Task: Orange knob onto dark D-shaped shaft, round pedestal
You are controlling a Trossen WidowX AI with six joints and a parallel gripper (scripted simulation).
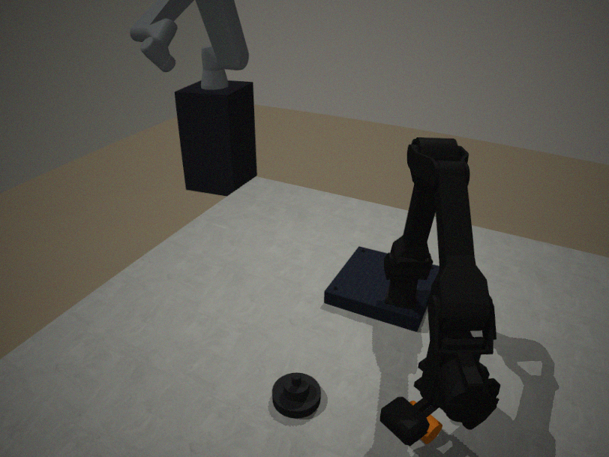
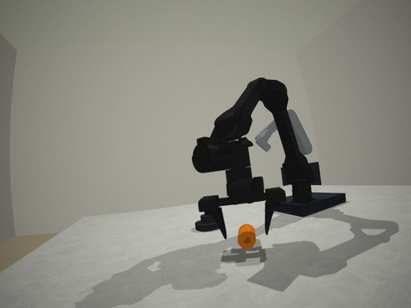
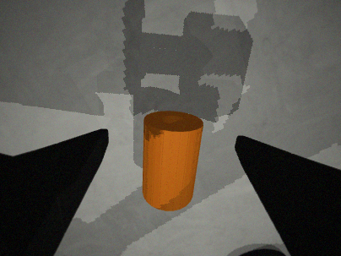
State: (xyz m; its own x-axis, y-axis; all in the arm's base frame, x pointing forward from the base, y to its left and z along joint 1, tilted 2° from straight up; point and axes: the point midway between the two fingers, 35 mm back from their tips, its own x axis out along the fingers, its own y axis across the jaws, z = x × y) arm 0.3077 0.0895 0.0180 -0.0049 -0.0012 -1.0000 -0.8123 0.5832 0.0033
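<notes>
The orange knob [image 1: 433,429] [image 2: 246,234] [image 3: 170,164] lies on its side on the table, with an opening visible in its end face in the exterior view. My gripper [image 2: 246,235] [image 3: 173,138] is open and points down over the knob. Its fingers stand apart on the knob's two sides with a gap on each side. In the top view the gripper partly hides the knob. The round pedestal [image 1: 281,405] [image 2: 204,225] stands upright to the left, with its dark shaft [image 1: 296,377] bare. The shaft is hidden behind the gripper in the exterior view. The shaft's flat side cannot be made out.
My arm's dark blue base plate [image 1: 355,284] [image 2: 329,199] is behind the gripper. A grey arm [image 1: 223,25] [image 2: 299,133] stands on a dark block [image 1: 208,142] beyond the table's far corner. Arm shadows fall around the knob.
</notes>
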